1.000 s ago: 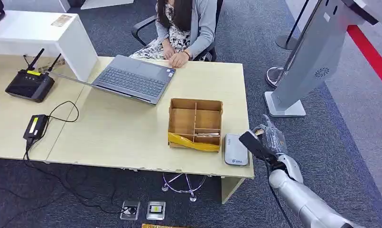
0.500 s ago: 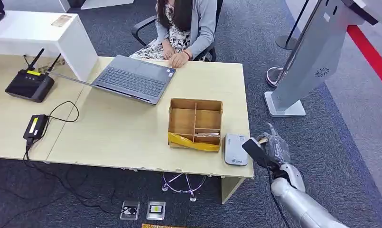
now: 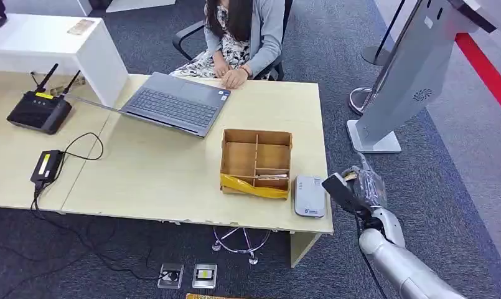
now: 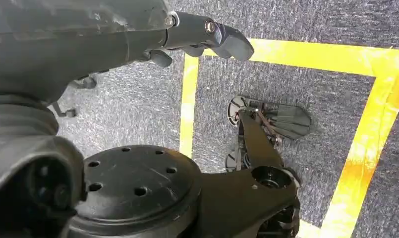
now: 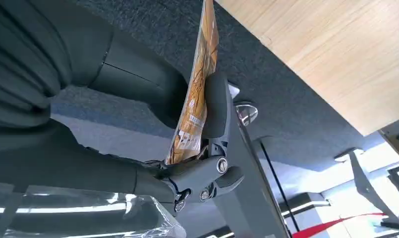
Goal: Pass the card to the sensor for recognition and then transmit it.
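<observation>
Card (image 5: 196, 94) thin, orange-brown with a printed pattern and dark lettering near one end, seen at a slant. Right hand (image 3: 360, 187) pinches it between thumb and fingers, off the desk's (image 3: 173, 168) right edge, just beside the white sensor (image 3: 310, 195). Left hand (image 4: 187, 34) hangs over grey carpet; fingers apart, nothing held.

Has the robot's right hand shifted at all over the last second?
Yes. The right hand, holding the card, has drifted slightly down and right in the head view, away from the grey sensor on the table.
</observation>
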Controlling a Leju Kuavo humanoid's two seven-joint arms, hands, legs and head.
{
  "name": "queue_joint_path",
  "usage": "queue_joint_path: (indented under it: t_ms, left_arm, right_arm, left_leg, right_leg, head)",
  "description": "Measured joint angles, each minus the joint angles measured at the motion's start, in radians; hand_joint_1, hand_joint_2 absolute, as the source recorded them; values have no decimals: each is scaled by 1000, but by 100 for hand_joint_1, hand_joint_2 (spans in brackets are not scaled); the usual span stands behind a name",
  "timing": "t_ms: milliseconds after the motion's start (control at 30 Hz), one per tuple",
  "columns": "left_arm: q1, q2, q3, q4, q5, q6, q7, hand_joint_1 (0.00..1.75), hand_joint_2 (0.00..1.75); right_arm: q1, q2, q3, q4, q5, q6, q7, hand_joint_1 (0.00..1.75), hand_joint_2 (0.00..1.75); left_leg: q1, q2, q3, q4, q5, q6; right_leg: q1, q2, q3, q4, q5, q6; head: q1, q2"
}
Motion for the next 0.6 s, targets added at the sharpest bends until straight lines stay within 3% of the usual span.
queue_joint_path:
  t_ms: [167, 600]
  left_arm:
    - [0, 0, 0, 0, -1, -3, 3, 0, 0]
    - [0, 0, 0, 0, -8, -1, 3, 0, 0]
  right_arm:
    - [16, -23, -1, -75, 11, 3, 16, 175, 175]
    - [80, -23, 2, -173, 24, 42, 23, 175, 175]
  left_leg:
    - [0, 0, 0, 0, 0, 0]
    - [0, 0, 0, 0, 0, 0]
  right_leg:
    - [0, 0, 0, 0, 0, 0]
    - [0, 0, 0, 0, 0, 0]
  head:
    - [0, 0]
    - [0, 0]
